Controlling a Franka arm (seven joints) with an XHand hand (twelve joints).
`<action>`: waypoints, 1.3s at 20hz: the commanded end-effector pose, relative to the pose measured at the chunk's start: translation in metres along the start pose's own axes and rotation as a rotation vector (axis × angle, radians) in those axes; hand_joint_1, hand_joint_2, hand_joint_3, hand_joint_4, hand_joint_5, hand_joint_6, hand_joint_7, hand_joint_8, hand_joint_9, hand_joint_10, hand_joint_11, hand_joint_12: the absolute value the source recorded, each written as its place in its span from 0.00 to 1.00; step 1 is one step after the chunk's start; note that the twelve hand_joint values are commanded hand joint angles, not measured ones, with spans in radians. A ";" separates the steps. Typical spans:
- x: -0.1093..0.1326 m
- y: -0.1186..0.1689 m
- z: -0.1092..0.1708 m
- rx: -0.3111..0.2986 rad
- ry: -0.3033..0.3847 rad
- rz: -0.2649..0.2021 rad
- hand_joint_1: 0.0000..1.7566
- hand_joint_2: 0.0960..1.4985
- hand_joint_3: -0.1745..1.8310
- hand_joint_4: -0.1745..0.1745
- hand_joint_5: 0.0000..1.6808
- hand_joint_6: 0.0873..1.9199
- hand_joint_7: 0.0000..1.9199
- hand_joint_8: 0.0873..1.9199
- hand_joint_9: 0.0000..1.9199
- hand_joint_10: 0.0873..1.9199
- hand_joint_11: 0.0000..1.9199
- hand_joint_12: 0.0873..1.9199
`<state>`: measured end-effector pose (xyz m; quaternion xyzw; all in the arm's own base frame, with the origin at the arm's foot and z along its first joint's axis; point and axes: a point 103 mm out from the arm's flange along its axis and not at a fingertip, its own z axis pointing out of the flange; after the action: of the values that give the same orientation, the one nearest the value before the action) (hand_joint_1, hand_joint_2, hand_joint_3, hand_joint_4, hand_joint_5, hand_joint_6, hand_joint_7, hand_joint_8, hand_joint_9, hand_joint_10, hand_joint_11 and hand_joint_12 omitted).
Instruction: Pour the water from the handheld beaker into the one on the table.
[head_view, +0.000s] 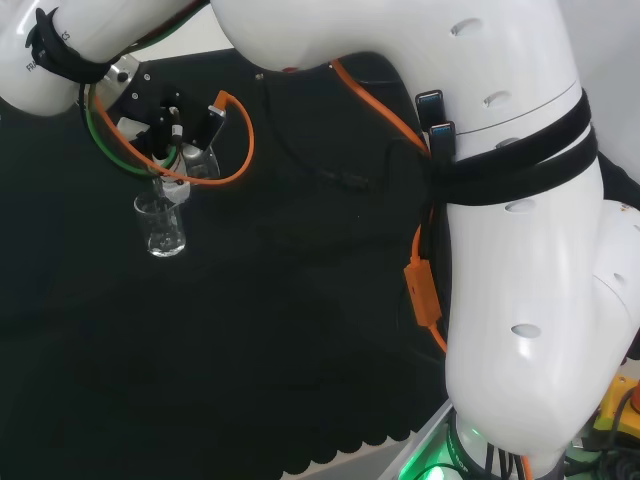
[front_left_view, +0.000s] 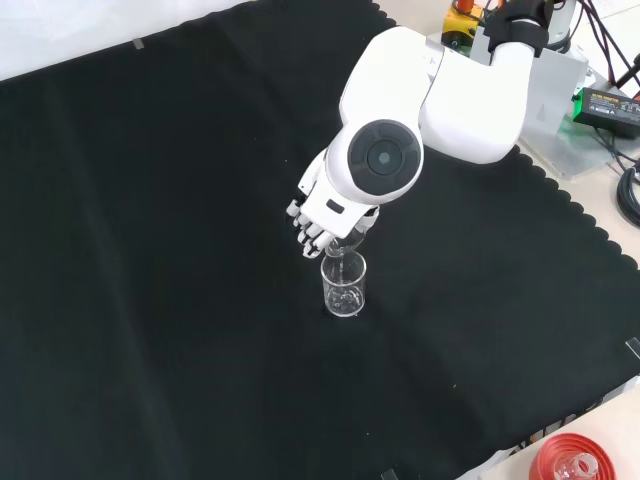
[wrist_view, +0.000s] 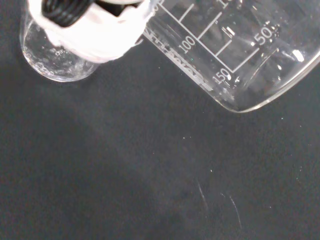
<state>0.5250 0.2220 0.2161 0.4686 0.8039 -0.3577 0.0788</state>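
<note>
Fingers curled round the handheld beaker (wrist_view: 235, 50), my hand (front_left_view: 318, 222) holds it tipped over the beaker on the table (front_left_view: 343, 285), seen from the front with the held lip just above the standing rim. From the head camera, the standing beaker (head_view: 161, 224) sits upright on the black cloth (head_view: 300, 330), directly beneath the hand (head_view: 170, 135), well apart from the cloth's edges. At the wrist, the tilted glass shows its graduation marks and rounded base, while the lower vessel (wrist_view: 52, 57) lies partly behind a blurred white part of my hand (wrist_view: 90, 32). Whether water is running between them, I cannot tell; both pieces are clear and hard to read.

Handling looks delicate to my eye: thin clear glass or plastic, stiff, light once drained, smooth enough to slip and likely to crack if knocked. My best hold appears to be round the mid-wall, below the flared rim, keeping the spout free. Any touch against the standing beaker could topple it, since it looks light and nothing steadies it on the cloth.
</note>
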 end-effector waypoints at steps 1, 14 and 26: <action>0.000 0.000 -0.001 0.005 0.000 0.001 0.75 0.66 0.00 0.00 0.86 0.06 0.81 0.00 0.77 0.00 0.64 0.39; 0.001 0.000 -0.002 0.004 0.006 -0.003 0.75 0.66 0.00 0.00 0.86 0.06 0.81 0.00 0.77 0.00 0.64 0.38; 0.003 -0.001 -0.008 -0.006 0.020 -0.008 0.75 0.66 0.00 0.00 0.86 0.06 0.81 0.00 0.77 0.00 0.64 0.38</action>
<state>0.5247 0.2289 0.2188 0.4689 0.8043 -0.3576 0.0733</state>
